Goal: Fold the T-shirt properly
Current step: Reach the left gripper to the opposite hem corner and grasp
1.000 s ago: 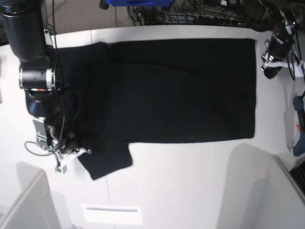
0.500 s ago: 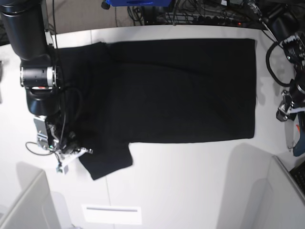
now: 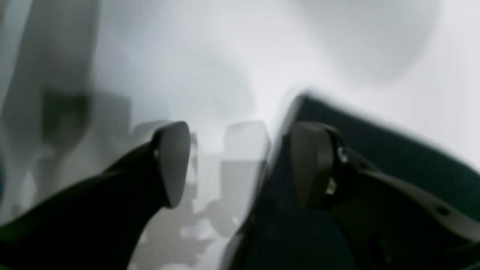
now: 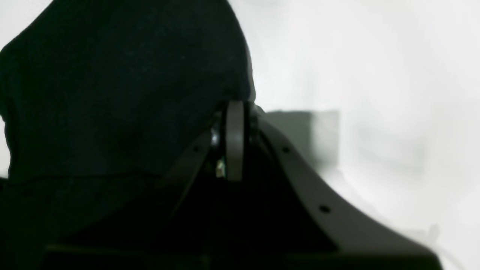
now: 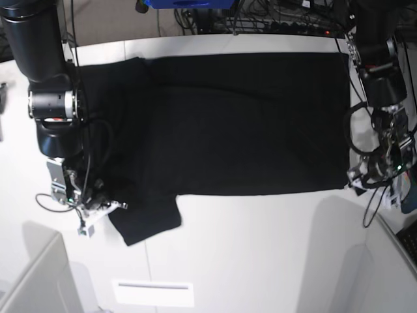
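The black T-shirt (image 5: 247,124) lies spread flat on the white table (image 5: 260,261), plain side up, no print showing. One sleeve (image 5: 146,222) sticks out toward the front left. My right gripper (image 5: 104,208) is at that sleeve's left edge. In the right wrist view its fingers (image 4: 234,142) are pressed together at the sleeve's edge (image 4: 112,93). My left gripper (image 5: 357,177) is at the shirt's front right corner. In the left wrist view it (image 3: 242,165) is open, with one finger (image 3: 311,161) over the shirt corner (image 3: 393,138) and the other over bare table.
Cables and a power strip (image 5: 280,23) run along the table's back edge, with a blue object (image 5: 189,3) beside them. A white label (image 5: 153,293) lies near the front edge. Grey panels stand at the front left (image 5: 36,280) and front right (image 5: 391,274).
My left arm has swung from the table's far right side to the shirt's front right corner. My right arm and the shirt have not moved.
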`<state>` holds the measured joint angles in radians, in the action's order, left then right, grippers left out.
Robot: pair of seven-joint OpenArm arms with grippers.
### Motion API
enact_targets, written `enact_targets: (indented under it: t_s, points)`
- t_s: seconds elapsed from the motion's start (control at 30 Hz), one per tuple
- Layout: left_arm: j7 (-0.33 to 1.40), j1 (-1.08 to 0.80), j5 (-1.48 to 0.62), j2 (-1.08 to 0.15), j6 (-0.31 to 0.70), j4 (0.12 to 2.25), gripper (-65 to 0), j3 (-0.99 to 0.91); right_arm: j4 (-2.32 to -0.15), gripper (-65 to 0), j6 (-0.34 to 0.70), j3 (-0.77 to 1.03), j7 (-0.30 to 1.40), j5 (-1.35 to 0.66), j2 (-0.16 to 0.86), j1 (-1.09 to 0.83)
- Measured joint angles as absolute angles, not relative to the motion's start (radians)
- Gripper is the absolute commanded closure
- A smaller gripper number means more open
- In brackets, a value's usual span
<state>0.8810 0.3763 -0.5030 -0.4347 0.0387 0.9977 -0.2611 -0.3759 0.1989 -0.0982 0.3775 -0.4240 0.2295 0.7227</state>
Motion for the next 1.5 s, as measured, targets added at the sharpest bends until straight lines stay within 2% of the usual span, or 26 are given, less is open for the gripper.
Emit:
enact_targets:
  t_s: [0.17,0.43,0.83,1.5]
  points:
    - [0.807,0.404,-0.504,-0.437,0.051,0.906,-39.7,-0.156,-0.376,0.0,0.199,-0.097,0.377,-0.425,0.235,0.722]
    - [0.765,0.475,-0.503,-0.438,0.051,0.791,-39.7,-0.155,-0.376,0.0,0.199,-0.097,0.377,-0.426,0.234,0.722]
    - [0.77,0.456,-0.524,-0.413,0.054,0.917,-39.7,-0.16,-0.376,0.0,0.199,-0.099,0.377,-0.426,0.233,0.722]
    - [0.739,0.49,-0.501,-0.393,0.053,0.785,-39.5,-0.156,-0.376,0.0,0.199,-0.099,0.377,-0.426,0.233,0.722]
